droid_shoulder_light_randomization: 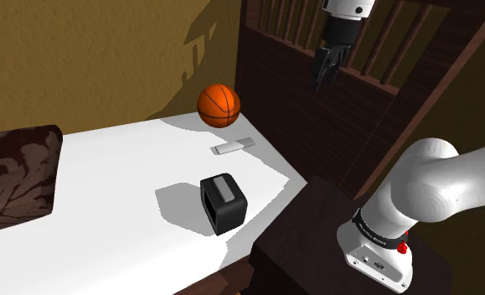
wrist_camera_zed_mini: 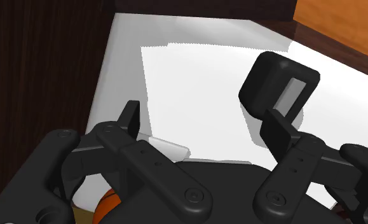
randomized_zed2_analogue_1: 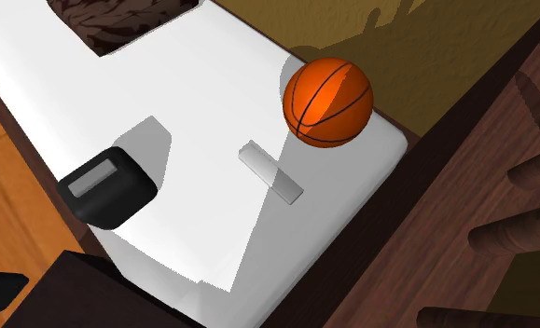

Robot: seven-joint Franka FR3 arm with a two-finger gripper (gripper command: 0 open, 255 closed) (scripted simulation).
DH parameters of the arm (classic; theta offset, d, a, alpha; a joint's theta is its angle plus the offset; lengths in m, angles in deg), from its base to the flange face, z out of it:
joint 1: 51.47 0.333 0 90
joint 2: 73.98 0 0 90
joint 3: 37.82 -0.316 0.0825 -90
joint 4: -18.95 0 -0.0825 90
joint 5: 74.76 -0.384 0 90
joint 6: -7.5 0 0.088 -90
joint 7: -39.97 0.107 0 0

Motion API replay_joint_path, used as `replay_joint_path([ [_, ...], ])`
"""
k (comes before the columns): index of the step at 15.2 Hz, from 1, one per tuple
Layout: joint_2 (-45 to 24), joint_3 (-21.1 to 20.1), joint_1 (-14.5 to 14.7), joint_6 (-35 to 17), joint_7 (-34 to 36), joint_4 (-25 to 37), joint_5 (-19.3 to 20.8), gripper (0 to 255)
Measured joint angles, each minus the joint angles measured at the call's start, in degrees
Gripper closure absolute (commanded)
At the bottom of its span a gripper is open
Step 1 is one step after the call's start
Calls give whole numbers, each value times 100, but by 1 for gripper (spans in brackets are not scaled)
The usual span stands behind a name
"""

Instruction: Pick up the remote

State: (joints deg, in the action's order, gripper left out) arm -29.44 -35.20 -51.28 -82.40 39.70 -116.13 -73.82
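Observation:
The remote point(droid_shoulder_light_randomization: 233, 147) is a slim, pale grey bar lying flat on the white bed point(droid_shoulder_light_randomization: 123, 180) near its edge, just in front of an orange basketball point(droid_shoulder_light_randomization: 219, 105). From the second exterior view the remote point(randomized_zed2_analogue_1: 270, 173) lies at a slant beside the ball point(randomized_zed2_analogue_1: 328, 102). My black gripper point(droid_shoulder_light_randomization: 324, 77) hangs high above the dark wooden rail, well up and to the shoulder view's right of the remote, touching nothing. Seen from the wrist, the gripper point(wrist_camera_zed_mini: 203, 124) is open and empty, and the hand partly hides the remote point(wrist_camera_zed_mini: 170, 150) below it.
A black boxy appliance point(droid_shoulder_light_randomization: 224, 203) with a grey slot stands on the bed nearer the stand. A brown patterned pillow point(droid_shoulder_light_randomization: 14, 176) lies at the shoulder view's left. A dark wooden slatted headboard point(droid_shoulder_light_randomization: 316, 117) runs along the bed's edge. Behind is an ochre wall.

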Motion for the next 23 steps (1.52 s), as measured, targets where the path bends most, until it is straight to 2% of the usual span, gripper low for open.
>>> replay_joint_path([
  [2,-23,44,8,-80,-87,-56,32,0],
  [9,-770,576,152,-1299,-1220,-505,362,0],
  [16,-1999,1126,352,-2656,-2467,-585,516,0],
  [23,-3500,1539,586,-3839,-3804,-244,275,0],
])
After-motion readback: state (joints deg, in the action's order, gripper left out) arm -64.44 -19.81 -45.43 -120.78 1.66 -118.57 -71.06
